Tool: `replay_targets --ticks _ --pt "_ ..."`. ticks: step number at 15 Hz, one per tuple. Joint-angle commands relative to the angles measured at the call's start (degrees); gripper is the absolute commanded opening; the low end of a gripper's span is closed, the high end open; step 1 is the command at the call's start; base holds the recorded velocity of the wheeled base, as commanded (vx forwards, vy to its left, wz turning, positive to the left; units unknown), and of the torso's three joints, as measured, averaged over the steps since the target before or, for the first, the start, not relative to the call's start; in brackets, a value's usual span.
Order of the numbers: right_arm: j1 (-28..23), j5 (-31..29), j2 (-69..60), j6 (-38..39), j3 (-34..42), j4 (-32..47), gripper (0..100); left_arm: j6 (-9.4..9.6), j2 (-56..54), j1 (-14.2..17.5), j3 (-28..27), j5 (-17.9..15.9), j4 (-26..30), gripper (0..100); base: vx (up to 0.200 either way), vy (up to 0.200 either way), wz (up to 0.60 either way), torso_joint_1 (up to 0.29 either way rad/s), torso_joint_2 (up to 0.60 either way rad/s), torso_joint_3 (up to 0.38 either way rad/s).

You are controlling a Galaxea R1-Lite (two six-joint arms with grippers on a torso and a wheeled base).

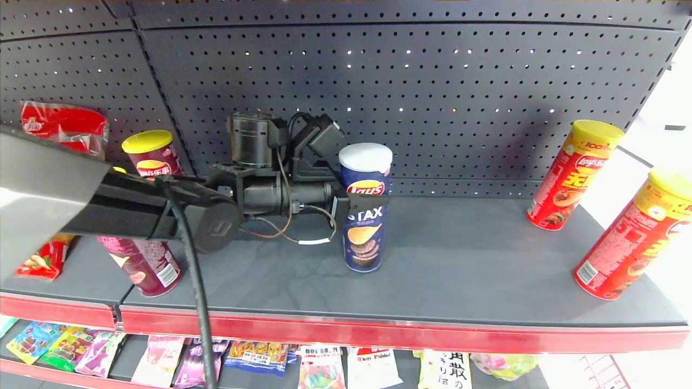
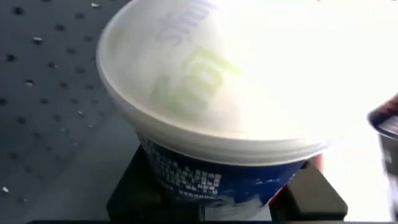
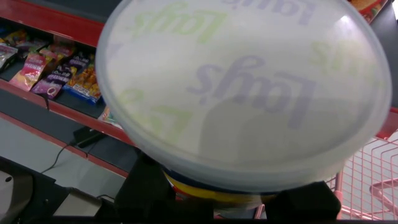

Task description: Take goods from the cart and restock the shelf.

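Note:
A blue chips can (image 1: 363,237) with a white lid (image 2: 217,93) stands upright mid-shelf on the dark shelf board (image 1: 459,265). My left gripper (image 1: 361,204) comes in from the left and is shut on the can's upper half, its fingers (image 2: 134,186) on either side of the can just under the lid. My right gripper (image 3: 227,205) is shut on a second chips can; that can's translucent lid (image 3: 249,81) hides most of the can and the fingers below it.
Two red cans with yellow lids (image 1: 576,173) (image 1: 632,237) stand at the shelf's right end. Maroon cans (image 1: 146,259) (image 1: 151,154) and red bags (image 1: 62,127) sit on the left. Snack packets (image 1: 254,356) line the lower shelf. The pink wire cart (image 3: 367,180) lies under the right gripper.

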Motion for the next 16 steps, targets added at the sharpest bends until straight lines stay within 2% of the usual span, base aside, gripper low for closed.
replay_targets --ticks 1,3,4,7,10,16 --pt "0.1 0.0 0.0 0.1 0.0 0.0 0 0.28 -7.3 -0.1 6.6 0.0 -0.3 0 0.0 0.0 0.0 0.0 0.0 0.0" --pt "0.1 0.1 0.0 0.2 0.0 0.0 0 0.63 -8.1 -0.3 9.0 0.0 -2.3 0 0.0 0.0 0.0 0.0 0.0 0.0" --pt "0.1 0.1 0.0 0.1 0.0 0.0 0 0.71 -7.8 -0.9 11.2 0.0 -4.9 0 0.0 0.0 0.0 0.0 0.0 0.0" --pt "0.1 0.1 0.0 0.1 0.0 0.0 0 0.71 -7.4 -3.0 14.9 0.4 -7.0 0 0.0 0.0 0.0 0.0 0.0 0.0" --pt "0.1 0.1 0.0 0.1 0.0 0.0 0 0.63 -6.0 -3.5 15.0 0.3 -9.0 0 0.0 0.0 0.0 0.0 0.0 0.0" --pt "0.1 0.0 0.0 0.1 0.0 0.0 0 0.54 -6.0 -3.5 15.4 0.1 -9.2 0 0.0 0.0 0.0 0.0 0.0 0.0"
